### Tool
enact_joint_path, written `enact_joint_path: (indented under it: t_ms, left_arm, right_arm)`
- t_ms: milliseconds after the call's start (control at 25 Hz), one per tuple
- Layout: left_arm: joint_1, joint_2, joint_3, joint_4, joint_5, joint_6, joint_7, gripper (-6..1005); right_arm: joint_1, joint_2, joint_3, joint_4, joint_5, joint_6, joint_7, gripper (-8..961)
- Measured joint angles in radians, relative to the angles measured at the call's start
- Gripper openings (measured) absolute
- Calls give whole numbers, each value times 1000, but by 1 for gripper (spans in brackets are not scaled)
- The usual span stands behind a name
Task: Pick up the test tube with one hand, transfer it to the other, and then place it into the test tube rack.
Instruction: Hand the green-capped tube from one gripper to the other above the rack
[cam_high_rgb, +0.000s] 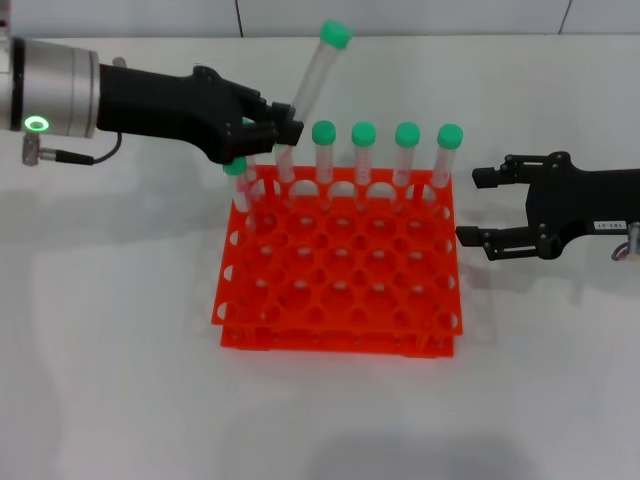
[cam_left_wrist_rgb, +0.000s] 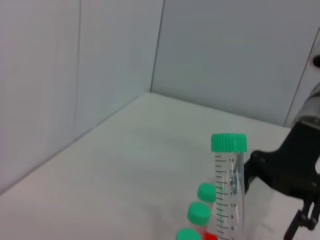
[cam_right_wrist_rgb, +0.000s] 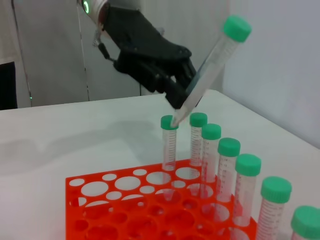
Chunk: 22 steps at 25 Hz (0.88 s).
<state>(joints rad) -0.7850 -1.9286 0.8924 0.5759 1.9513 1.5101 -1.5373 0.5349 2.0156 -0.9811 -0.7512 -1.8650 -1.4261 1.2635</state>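
Observation:
My left gripper (cam_high_rgb: 283, 126), with the green ring light, is shut on a clear test tube (cam_high_rgb: 312, 82) with a green cap. It holds the tube tilted above the back left corner of the orange test tube rack (cam_high_rgb: 338, 322). In the right wrist view the left gripper (cam_right_wrist_rgb: 181, 98) grips the tube (cam_right_wrist_rgb: 212, 64) low down, and the tube's tip is just above a racked tube's cap. The tube also shows in the left wrist view (cam_left_wrist_rgb: 228, 185). My right gripper (cam_high_rgb: 482, 207), with the white label, is open and empty to the right of the rack.
Several other green-capped tubes (cam_high_rgb: 363, 150) stand upright in the rack's back row and at its left edge (cam_high_rgb: 238, 185); they also show in the right wrist view (cam_right_wrist_rgb: 229, 165). The rack's other holes (cam_right_wrist_rgb: 127, 183) are unfilled. A white table (cam_high_rgb: 110, 350) lies all around.

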Motion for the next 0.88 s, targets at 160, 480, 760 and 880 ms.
enact_joint_path:
  t_ms: [160,480,760,880]
  left_arm:
    - [-15,-4,0,-27,26,-13,0,190]
    - [-25,-14,-1,-36,65,-34,-2,190]
    - [-27,-20,-1,-36,76,-38,4,190]
    - [-27,-23,-1,-36,76,-38,13,190]
  right_arm:
    - [1,-1,3,2,9,-9,5,763]
    - [-1,-5,7,13,29,-22,14,763]
    - [1,-8,7,25,53,-24,38,763]
    - [8,-10,7,29,54,-24,66,763]
